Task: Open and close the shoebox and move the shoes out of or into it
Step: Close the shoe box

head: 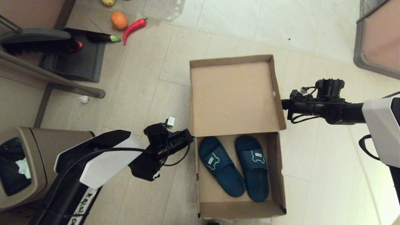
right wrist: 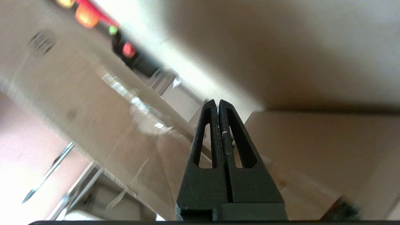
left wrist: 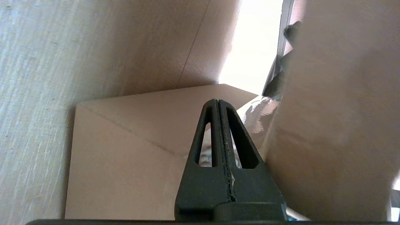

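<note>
The brown cardboard shoebox (head: 280, 175) lies open on the floor, its hinged lid (head: 232, 97) raised and leaning back. Inside, two navy slide slippers lie side by side, one on the left (head: 222, 167) and one on the right (head: 254, 165), each with a white bear logo. My left gripper (head: 190, 137) is shut and empty, its tip against the box's left side by the hinge; in the left wrist view its closed tip (left wrist: 218, 101) faces cardboard (left wrist: 125, 156). My right gripper (head: 282, 104) is shut and empty at the lid's right edge, and its tip (right wrist: 217, 102) also shows in the right wrist view.
A brown trash bin (head: 22, 165) stands at the near left. A dustpan (head: 75, 59) and brush (head: 34, 42) lie at the far left, with toy vegetables (head: 119, 20) and crumpled paper (head: 83, 99). Furniture (head: 378, 40) stands at the far right.
</note>
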Available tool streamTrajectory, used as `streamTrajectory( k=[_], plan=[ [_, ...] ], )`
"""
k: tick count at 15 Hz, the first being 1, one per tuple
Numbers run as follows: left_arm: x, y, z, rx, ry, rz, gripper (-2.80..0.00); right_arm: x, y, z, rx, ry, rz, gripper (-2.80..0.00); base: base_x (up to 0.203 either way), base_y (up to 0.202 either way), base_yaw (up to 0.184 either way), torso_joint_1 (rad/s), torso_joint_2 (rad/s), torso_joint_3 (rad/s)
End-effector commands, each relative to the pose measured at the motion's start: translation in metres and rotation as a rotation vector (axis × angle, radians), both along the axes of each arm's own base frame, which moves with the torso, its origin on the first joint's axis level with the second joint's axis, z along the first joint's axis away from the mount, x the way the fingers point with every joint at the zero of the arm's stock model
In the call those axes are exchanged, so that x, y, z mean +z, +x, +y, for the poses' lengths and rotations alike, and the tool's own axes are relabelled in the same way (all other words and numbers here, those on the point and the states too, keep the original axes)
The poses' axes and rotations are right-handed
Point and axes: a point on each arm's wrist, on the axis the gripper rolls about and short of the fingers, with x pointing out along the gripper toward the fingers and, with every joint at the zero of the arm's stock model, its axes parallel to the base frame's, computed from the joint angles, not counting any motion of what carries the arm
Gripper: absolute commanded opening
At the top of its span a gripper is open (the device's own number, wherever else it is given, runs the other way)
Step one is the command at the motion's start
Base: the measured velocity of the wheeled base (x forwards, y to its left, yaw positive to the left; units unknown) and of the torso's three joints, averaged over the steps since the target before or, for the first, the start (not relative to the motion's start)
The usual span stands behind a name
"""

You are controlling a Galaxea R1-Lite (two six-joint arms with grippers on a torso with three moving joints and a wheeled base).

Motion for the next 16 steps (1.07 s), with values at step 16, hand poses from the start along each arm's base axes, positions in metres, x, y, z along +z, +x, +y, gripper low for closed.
streamTrajectory(
  k=[16],
  plan=[
    [0.056,-0.006,0.000,-0.006,-0.021,-0.077,-2.80,0.050,-0.024,-0.027,0.146,0.038,-0.078,-2.80,0.000,0.000,0.000,0.000,0.00,0.000]
  ],
)
